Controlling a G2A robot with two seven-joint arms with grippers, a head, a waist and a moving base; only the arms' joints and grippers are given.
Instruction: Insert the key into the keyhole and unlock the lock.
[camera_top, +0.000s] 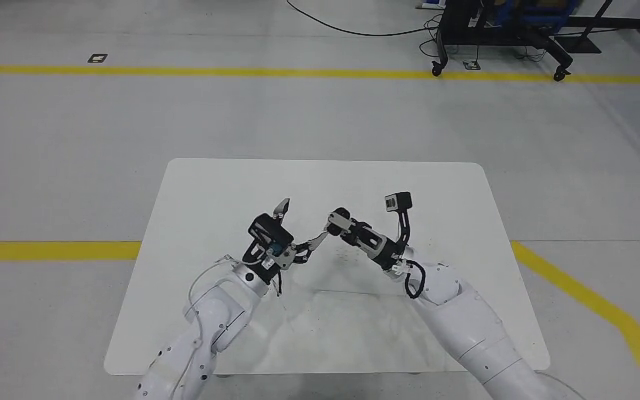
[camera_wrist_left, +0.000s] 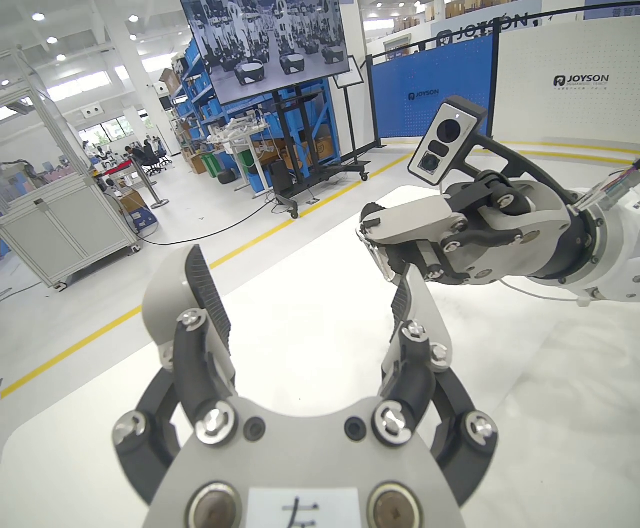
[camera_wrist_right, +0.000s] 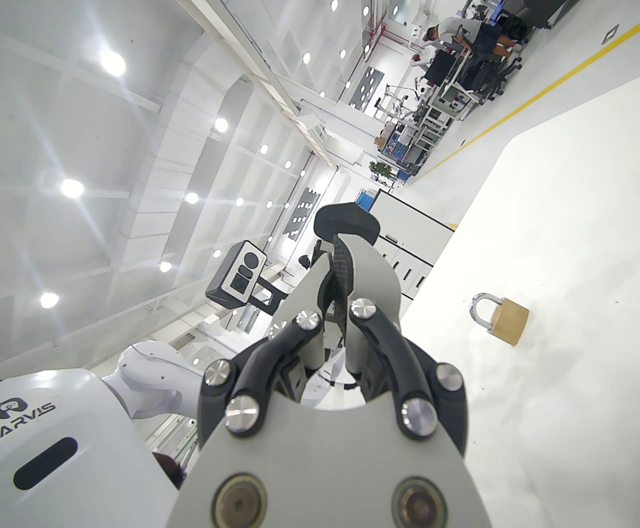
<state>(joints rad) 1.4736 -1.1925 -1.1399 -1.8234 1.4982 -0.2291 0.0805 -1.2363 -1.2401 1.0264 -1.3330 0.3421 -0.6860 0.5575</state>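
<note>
Left gripper (camera_wrist_left: 300, 270) spread wide, nothing between its pads; one fingertip (camera_wrist_left: 406, 292) just beside the right gripper's tip; right gripper (camera_wrist_left: 372, 235) at its 3 o'clock in the top view, pinched closed on a thin bright metal piece, apparently the key (camera_wrist_left: 376, 255); both meet near the centre of the white table (camera_top: 440, 200); brass padlock (camera_wrist_right: 507, 320) lies flat on the table, shackle seated, apart from both grippers; yellow floor line (camera_top: 200, 70) at 12 o'clock.
</note>
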